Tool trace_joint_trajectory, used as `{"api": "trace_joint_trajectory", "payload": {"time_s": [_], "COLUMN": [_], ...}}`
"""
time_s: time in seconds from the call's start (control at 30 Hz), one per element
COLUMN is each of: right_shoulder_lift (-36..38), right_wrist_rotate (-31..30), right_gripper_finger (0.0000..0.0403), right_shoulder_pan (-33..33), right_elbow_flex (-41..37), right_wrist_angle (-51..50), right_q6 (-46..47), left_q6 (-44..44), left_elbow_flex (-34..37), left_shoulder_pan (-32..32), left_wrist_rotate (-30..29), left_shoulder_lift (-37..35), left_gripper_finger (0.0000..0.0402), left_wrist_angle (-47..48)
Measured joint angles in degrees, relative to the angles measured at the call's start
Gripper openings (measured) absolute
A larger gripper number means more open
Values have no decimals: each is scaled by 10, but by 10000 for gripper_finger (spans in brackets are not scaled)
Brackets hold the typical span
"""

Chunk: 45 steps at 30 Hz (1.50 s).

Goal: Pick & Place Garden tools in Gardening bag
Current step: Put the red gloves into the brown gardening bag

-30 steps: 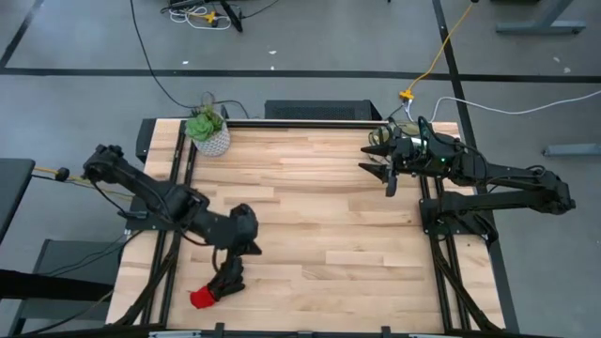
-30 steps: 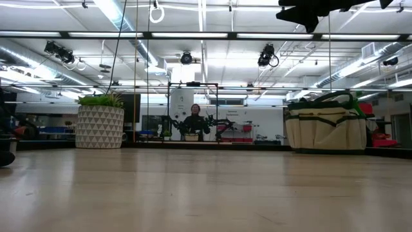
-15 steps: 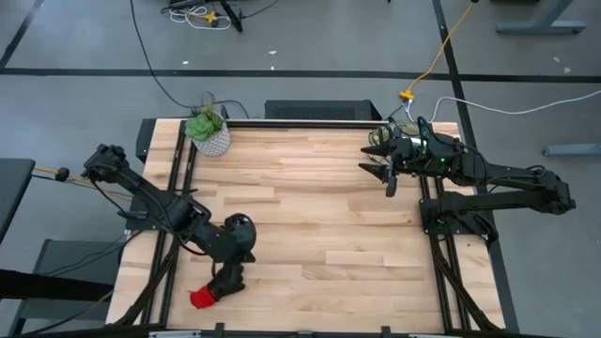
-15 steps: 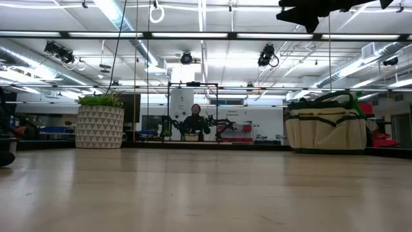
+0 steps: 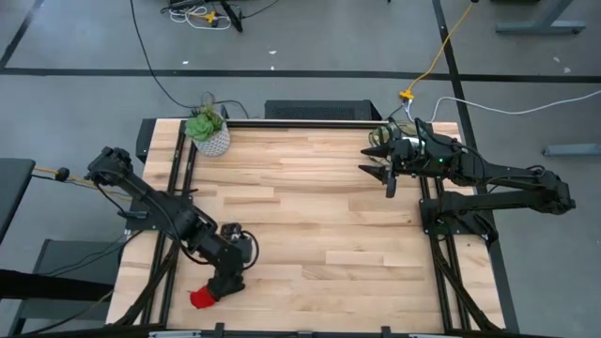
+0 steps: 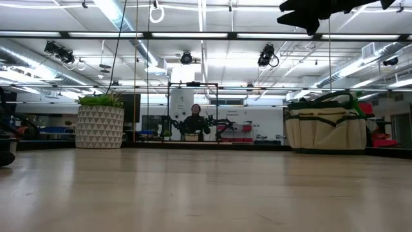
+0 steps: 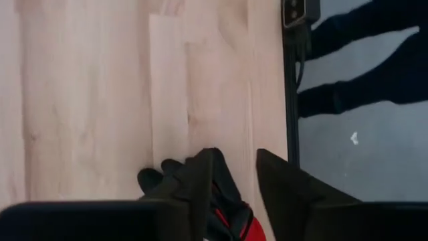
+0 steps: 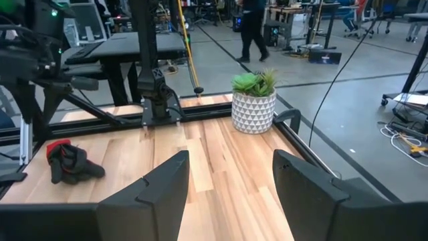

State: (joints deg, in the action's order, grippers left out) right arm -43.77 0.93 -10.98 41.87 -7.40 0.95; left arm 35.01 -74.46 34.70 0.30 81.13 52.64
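The black glove with its red cuff (image 5: 201, 299) lies flat on the table near the front left corner; it also shows in the left wrist view (image 7: 159, 178) and the right wrist view (image 8: 67, 162). My left gripper (image 5: 228, 278) is open, right over the glove. My right gripper (image 5: 385, 169) is open and empty, held high at the table's far right. The beige gardening bag (image 6: 325, 129) stands on the table in the low view. The other tools do not show. My left gripper comes at the glove from above, pointing down, with its open fingers (image 7: 200, 184) still well above it. The fingers do not touch the glove.
A leafy plant in a white patterned pot (image 5: 208, 131) stands at the far left corner and shows in the right wrist view (image 8: 254, 107). The wooden tabletop (image 5: 310, 216) lies bare between the two arms. A person walks in the room beyond the table (image 8: 253, 27).
My left gripper has gone toward the table's near edge and down toward the glove, and is opening. The glove has stayed where it was.
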Motion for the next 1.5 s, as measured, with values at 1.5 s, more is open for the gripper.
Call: {"api": "trace_joint_trajectory", "payload": {"time_s": [1.5], "right_shoulder_lift": [0], "right_wrist_rotate": [-20], "right_gripper_finger": [216], "right_shoulder_pan": [0], "right_elbow_flex": [0], "right_wrist_angle": [-9], "right_q6": [1], "left_q6": [79], "left_elbow_flex": [0], "left_shoulder_pan": [75], "left_wrist_rotate": [-22], "left_shoulder_lift": [116], "left_gripper_finger": [280], "left_wrist_angle": [49]}}
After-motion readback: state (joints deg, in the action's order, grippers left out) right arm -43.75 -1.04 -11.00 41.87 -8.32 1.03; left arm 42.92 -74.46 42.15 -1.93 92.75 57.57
